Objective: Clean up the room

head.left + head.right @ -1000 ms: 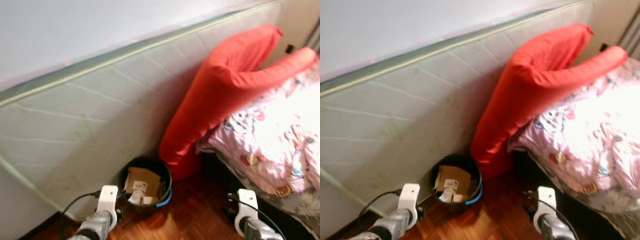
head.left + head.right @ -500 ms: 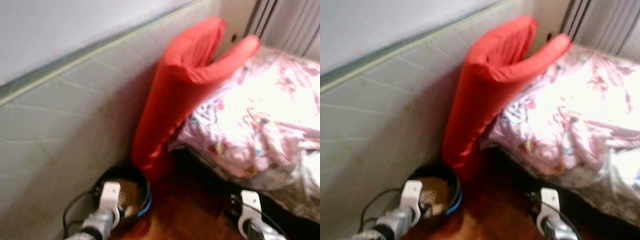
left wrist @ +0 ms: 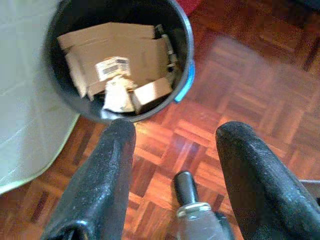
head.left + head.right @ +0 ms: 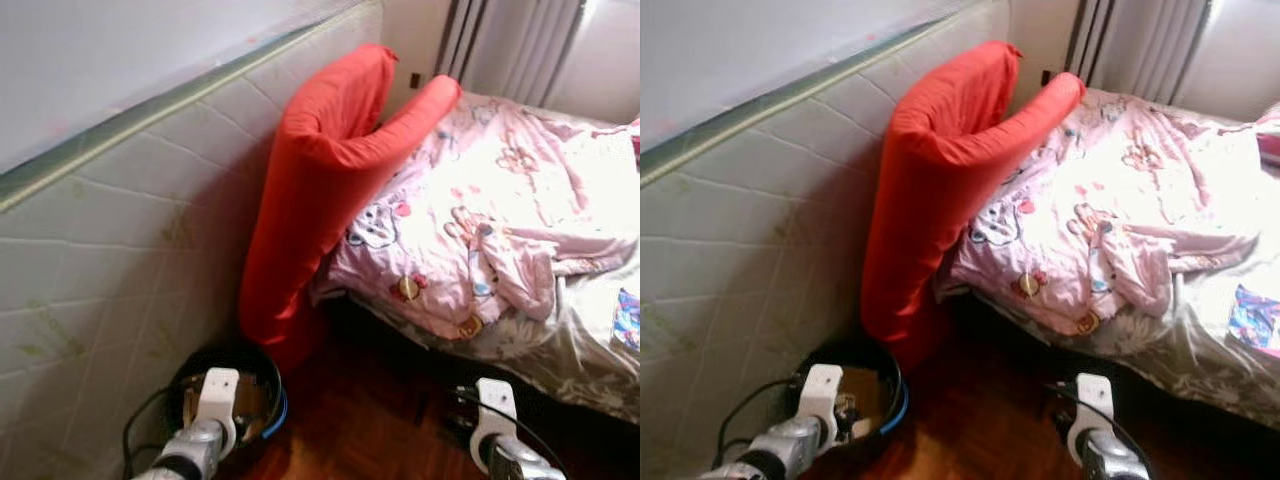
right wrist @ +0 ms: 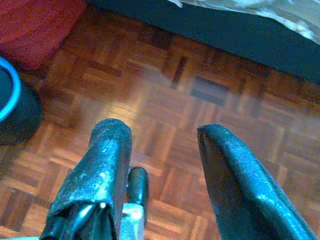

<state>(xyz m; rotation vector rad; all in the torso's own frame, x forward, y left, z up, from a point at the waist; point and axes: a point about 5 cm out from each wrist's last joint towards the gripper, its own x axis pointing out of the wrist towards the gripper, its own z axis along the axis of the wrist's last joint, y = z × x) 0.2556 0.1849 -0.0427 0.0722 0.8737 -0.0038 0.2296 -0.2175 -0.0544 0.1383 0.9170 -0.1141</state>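
L gripper (image 3: 172,137) jaws apart, just short of bin (image 3: 182,30) (cardboard inside) | R gripper (image 5: 162,137) jaws apart, empty

Pale quilted mattress (image 4: 120,250) on edge along frame left. Grey curtains (image 4: 510,45) upper right. Parquet floor (image 5: 165,115) across the bottom, reddish-brown, glossy. White wall (image 4: 120,60) upper left.

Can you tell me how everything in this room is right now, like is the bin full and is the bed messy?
Bin: upright on the floor, holding cardboard scraps, not full.
Red cushion: standing on end, bent over onto the bed.
Pink blanket: rumpled, unmade.
Mattress: propped on its side against the wall.
Curtains: partly open.
Left gripper: open, empty.
Right gripper: open, empty.
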